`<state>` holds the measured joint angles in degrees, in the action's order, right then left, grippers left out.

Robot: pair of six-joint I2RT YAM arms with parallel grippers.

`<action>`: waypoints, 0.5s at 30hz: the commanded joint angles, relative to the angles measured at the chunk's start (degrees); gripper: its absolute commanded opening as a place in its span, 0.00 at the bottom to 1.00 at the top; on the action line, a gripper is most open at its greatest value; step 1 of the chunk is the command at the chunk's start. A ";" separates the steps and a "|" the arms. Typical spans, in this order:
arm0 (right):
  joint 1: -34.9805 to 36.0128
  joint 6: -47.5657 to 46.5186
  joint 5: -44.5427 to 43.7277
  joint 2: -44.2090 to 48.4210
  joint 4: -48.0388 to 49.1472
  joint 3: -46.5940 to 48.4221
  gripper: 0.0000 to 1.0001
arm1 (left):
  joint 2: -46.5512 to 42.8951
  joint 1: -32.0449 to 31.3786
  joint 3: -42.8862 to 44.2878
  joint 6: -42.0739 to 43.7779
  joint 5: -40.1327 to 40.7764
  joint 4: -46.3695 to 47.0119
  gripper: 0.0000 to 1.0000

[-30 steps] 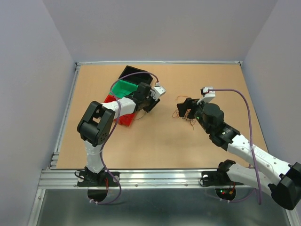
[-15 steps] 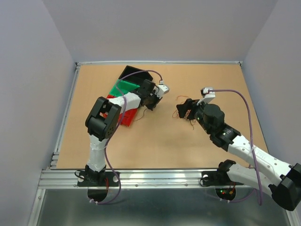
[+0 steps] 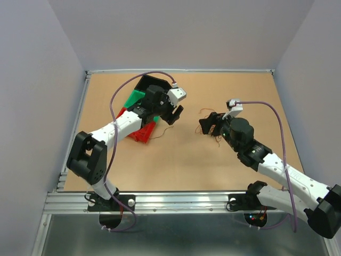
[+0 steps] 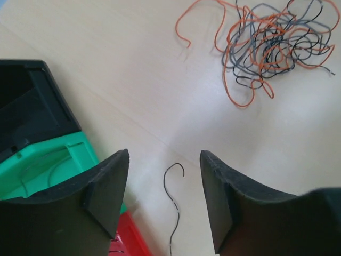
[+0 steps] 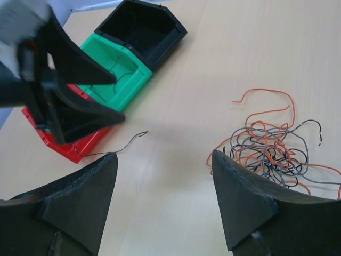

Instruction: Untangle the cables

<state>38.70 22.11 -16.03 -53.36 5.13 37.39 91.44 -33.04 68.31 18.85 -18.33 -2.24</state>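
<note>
Tan tabletop (image 3: 176, 160) now shows one black wire (image 4: 175, 200) dropped at the red bin (image 3: 143, 133) edge by the left gripper (image 4: 164, 160), just opened and lifted, while the right gripper (image 5: 162, 160) hovers open-jawed over the cables (image 5: 272, 149), still mostly tangled.

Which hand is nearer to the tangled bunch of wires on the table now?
Right. The right hand hovers right at the bunch of wires, open. The left hand is farther off, to the bunch's left, near the green bin, also open.
</note>
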 commanded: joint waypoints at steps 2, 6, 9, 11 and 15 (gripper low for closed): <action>0.06 0.22 0.74 0.10 2.43 -0.82 0.77 | 4.97 -0.10 -3.72 1.80 1.01 -2.24 0.85; 0.15 0.22 1.53 0.28 2.43 -0.56 0.77 | 7.78 -0.10 -2.66 1.72 2.24 -2.07 0.86; 0.06 0.13 1.44 0.80 2.43 -0.82 0.77 | 9.71 -0.10 -1.87 1.63 2.68 -2.33 0.85; -0.02 -0.05 1.35 1.07 2.43 -1.17 0.77 | 10.60 -0.10 -1.43 1.45 3.64 -2.24 0.82; 0.06 -0.05 1.53 1.60 2.43 -1.35 0.77 | 14.11 -0.19 0.85 1.27 4.44 -1.98 0.77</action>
<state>38.70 22.11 -14.98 -53.21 5.13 37.39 103.72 -33.01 65.78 19.81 -15.05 -5.23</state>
